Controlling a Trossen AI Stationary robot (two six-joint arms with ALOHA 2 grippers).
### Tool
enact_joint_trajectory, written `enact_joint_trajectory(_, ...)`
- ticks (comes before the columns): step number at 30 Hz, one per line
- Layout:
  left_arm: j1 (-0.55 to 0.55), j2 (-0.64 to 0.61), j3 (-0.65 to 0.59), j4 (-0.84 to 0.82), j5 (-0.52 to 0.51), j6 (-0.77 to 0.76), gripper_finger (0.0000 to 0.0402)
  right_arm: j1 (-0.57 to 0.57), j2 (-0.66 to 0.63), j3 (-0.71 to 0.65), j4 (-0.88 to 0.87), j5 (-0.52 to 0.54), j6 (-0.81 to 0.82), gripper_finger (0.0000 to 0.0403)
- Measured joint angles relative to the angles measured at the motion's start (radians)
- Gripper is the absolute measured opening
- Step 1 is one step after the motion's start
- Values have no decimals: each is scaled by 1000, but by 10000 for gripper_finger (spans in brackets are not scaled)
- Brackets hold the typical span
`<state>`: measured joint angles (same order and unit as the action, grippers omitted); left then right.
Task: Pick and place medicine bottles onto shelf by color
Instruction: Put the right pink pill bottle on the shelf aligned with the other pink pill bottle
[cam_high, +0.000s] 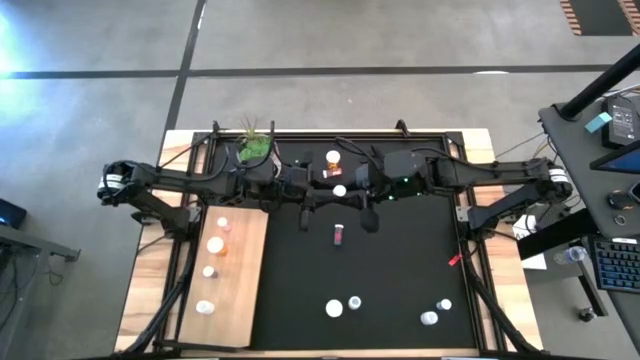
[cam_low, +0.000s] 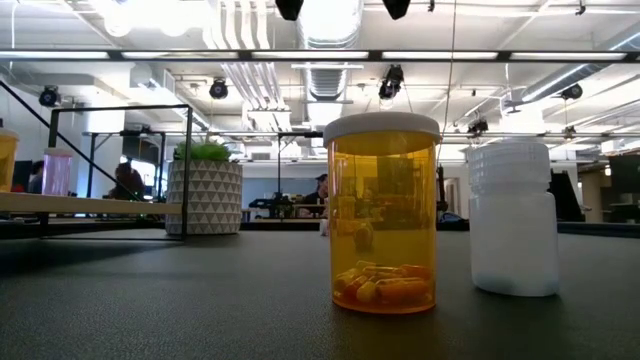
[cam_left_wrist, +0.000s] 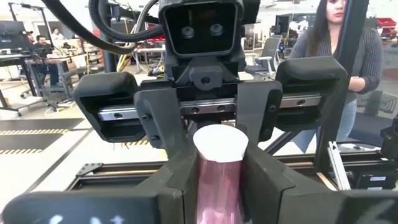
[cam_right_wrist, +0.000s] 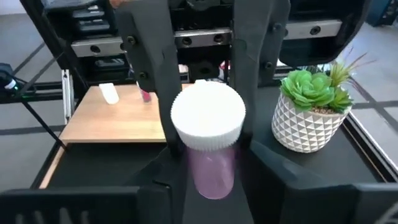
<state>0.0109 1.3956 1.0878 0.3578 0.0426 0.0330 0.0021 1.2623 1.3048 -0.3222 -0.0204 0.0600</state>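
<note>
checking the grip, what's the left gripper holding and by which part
The left gripper holds a pink medicine bottle by its body, below the white cap.

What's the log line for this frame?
phase: handover | left gripper: shut on pink bottle, mid-table | right gripper: at same bottle | shelf: bottles placed

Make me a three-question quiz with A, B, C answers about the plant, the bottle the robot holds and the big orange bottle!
1. Where is the plant pot?
A on the wooden board
B at a corner of the black mat
C in the mat's middle

2. What colour is the bottle in the left pincer?
A orange
B pink
C green

3. The orange bottle up close is
A lying down
B uncapped
C upright, capped

Answers:
B, the plant pot sits at the black mat's corner.
B, the left pincer grips a pink bottle.
C, the orange bottle stands under its white cap.
</note>
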Motion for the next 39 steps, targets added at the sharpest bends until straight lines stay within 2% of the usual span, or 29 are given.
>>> enact_joint_trajectory(8,0,0,0,33,3,0,82,-1,-20,131,-299,6,35,195)
enact_joint_trajectory(11,0,-1,0,110,3,8,82,0,-37,145,-346,6,26,202)
enact_joint_trajectory(16,0,-3,0,251,13,34,82,0,-86,91,-317,5,6,197)
enact_joint_trajectory(22,0,2,1,353,79,35,82,5,-164,-99,52,-57,-32,188)
enact_joint_trajectory(30,-4,78,1,607,156,33,82,6,-183,-340,632,-66,69,183)
enact_joint_trajectory(34,-6,113,1,707,162,33,82,7,-166,-401,832,-67,130,188)
enact_joint_trajectory(39,-5,142,23,737,162,34,82,7,-138,-430,1019,-67,168,192)
